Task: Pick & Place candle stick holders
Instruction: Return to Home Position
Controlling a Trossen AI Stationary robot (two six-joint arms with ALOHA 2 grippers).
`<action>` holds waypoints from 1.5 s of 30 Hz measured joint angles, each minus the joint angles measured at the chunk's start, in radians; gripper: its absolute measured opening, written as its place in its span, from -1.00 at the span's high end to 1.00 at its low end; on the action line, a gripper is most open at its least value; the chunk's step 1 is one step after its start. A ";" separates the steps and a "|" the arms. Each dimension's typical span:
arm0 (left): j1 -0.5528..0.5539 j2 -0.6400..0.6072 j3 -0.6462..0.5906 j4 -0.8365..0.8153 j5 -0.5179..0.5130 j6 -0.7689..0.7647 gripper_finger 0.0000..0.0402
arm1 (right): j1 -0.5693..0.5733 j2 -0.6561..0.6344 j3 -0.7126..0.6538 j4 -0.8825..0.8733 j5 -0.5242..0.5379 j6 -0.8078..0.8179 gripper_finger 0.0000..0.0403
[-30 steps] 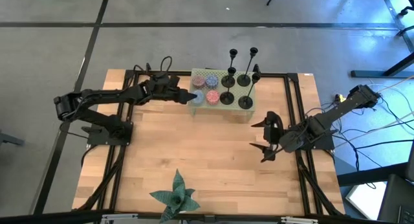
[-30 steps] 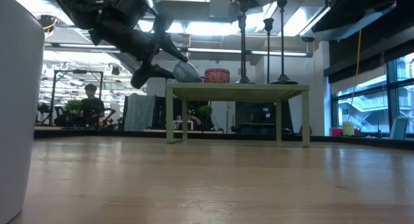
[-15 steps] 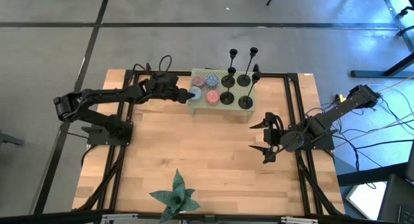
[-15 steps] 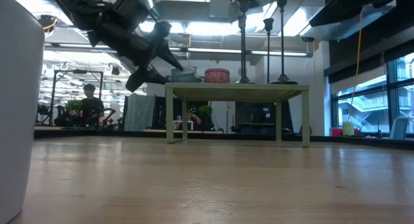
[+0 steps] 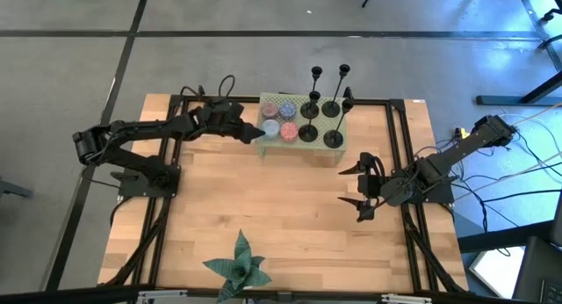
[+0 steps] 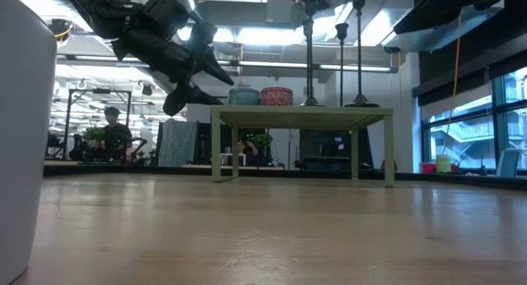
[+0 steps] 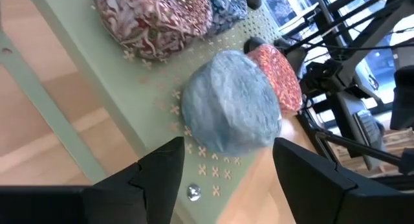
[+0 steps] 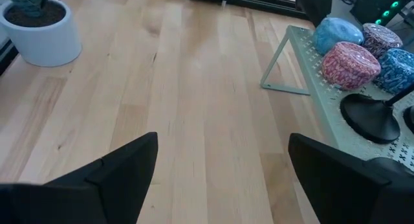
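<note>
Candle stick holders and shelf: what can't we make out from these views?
Right wrist view: candle stick holders show bases only; stems cut by the frame edge.
Low view: on the shelf, rear candles hidden behind the light blue candle and red candle; plant pot cut by the left edge.
High view: candle patterns too small; left claw open beside shelf.
</note>
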 joint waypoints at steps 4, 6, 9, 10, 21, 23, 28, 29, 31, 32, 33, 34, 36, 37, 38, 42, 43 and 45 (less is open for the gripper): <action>0.014 -0.005 0.000 -0.001 0.022 0.003 -0.15 | 0.000 0.000 0.000 0.000 0.000 0.000 -0.74; 0.020 -0.016 0.000 0.000 0.055 0.007 -0.13 | 0.000 0.000 0.000 0.000 0.000 -0.004 -0.74; 0.026 -0.055 0.006 -0.008 0.107 0.023 -0.09 | 0.000 0.000 0.000 0.000 0.001 -0.039 -0.74; 0.026 -0.075 0.009 -0.007 0.117 0.039 -0.06 | 0.000 0.000 0.000 0.000 0.002 -0.059 -0.74; 0.003 -0.464 0.015 -0.107 0.138 0.520 0.35 | 0.000 -0.004 0.000 0.011 0.079 -0.406 -0.74; -0.021 -0.536 0.015 -0.191 0.089 0.617 0.43 | 0.000 -0.004 0.000 0.027 0.152 -0.381 -0.74; -0.124 -0.678 0.015 -0.401 -0.128 0.759 0.59 | -0.025 -0.017 0.002 0.080 0.226 -0.213 -0.74; -0.147 -0.702 0.015 -0.428 -0.167 0.779 0.61 | -0.031 -0.025 0.002 0.085 0.194 -0.198 -0.74; -0.188 -0.749 0.015 -0.452 -0.231 0.819 0.65 | -0.046 -0.049 0.002 0.085 0.121 -0.166 -0.74; -0.208 -0.773 0.015 -0.455 -0.254 0.838 0.67 | -0.051 -0.067 0.002 0.077 0.094 -0.148 -0.74; -0.224 -0.797 0.015 -0.455 -0.270 0.854 0.68 | -0.055 -0.089 0.002 0.075 0.078 -0.136 -0.74; -0.239 -0.824 0.015 -0.459 -0.280 0.868 0.69 | -0.061 -0.115 0.002 0.072 0.067 -0.132 -0.74; -0.261 -0.872 0.015 -0.468 -0.283 0.891 0.70 | -0.071 -0.174 0.002 0.058 0.048 -0.129 -0.74; -0.271 -0.897 0.009 -0.466 -0.280 0.898 0.71 | -0.075 -0.209 0.002 0.051 0.029 -0.126 -0.74; -0.281 -0.926 -0.005 -0.465 -0.279 0.900 0.71 | -0.080 -0.247 0.002 0.045 -0.005 -0.122 -0.74; -0.304 -1.033 -0.126 -0.433 -0.278 0.890 0.71 | -0.087 -0.380 -0.058 0.070 -0.128 -0.131 -0.74; -0.306 -1.058 -0.163 -0.413 -0.279 0.889 0.71 | -0.086 -0.413 -0.092 0.094 -0.130 -0.136 -0.74; -0.307 -1.102 -0.234 -0.342 -0.285 0.889 0.71 | -0.088 -0.479 -0.167 0.157 -0.110 -0.157 -0.74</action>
